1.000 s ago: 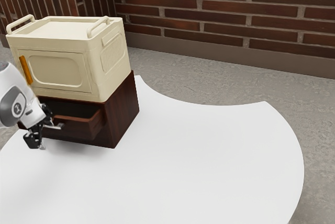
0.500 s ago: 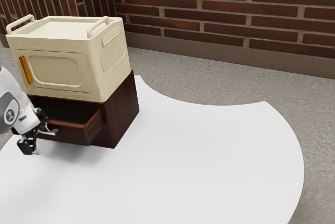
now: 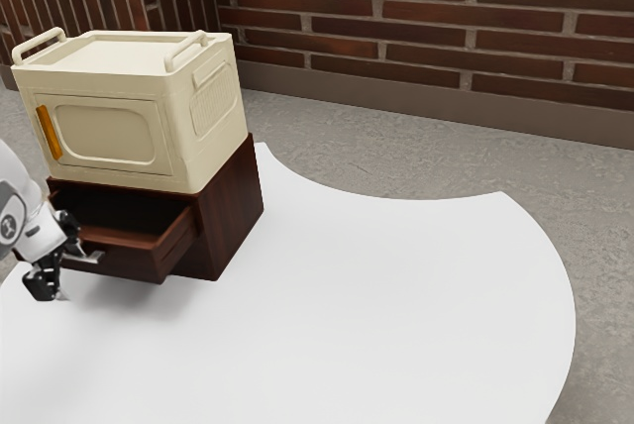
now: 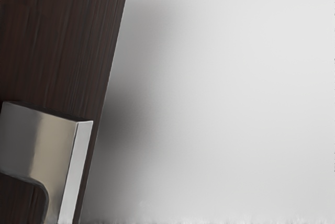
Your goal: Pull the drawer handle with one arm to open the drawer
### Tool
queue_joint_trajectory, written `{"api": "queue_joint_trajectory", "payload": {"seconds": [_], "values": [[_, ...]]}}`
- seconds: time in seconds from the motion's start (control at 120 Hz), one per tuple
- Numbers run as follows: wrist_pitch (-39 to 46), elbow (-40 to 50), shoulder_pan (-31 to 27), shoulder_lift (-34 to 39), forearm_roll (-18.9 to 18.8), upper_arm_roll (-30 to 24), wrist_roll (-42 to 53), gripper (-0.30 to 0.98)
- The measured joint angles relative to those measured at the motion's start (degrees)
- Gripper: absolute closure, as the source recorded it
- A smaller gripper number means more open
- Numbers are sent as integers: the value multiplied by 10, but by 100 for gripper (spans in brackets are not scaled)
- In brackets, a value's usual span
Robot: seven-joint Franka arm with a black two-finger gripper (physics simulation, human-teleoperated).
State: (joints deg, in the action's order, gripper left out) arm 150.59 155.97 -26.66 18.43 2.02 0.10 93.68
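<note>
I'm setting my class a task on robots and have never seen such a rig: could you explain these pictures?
The machine is a simulated robot arm ending in a two-fingered claw. The exterior view comes from a camera at the arm's side; the arm enters from that view's left. The wrist view comes from a camera on the arm's hand, looking closely at the drawer's metal handle.

On the white table stands a dark cabinet, with a cream box on top. The cabinet's drawer stands partly open.

The claw looks to be holding the handle: the drawer has come further open as the arm moved back. The task is to pull the drawer open.
</note>
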Motion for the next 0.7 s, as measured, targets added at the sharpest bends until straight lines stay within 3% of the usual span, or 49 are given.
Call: {"api": "queue_joint_trajectory", "payload": {"seconds": [0.7], "values": [[-12,62,-7,84,3,0,0,5]]}}
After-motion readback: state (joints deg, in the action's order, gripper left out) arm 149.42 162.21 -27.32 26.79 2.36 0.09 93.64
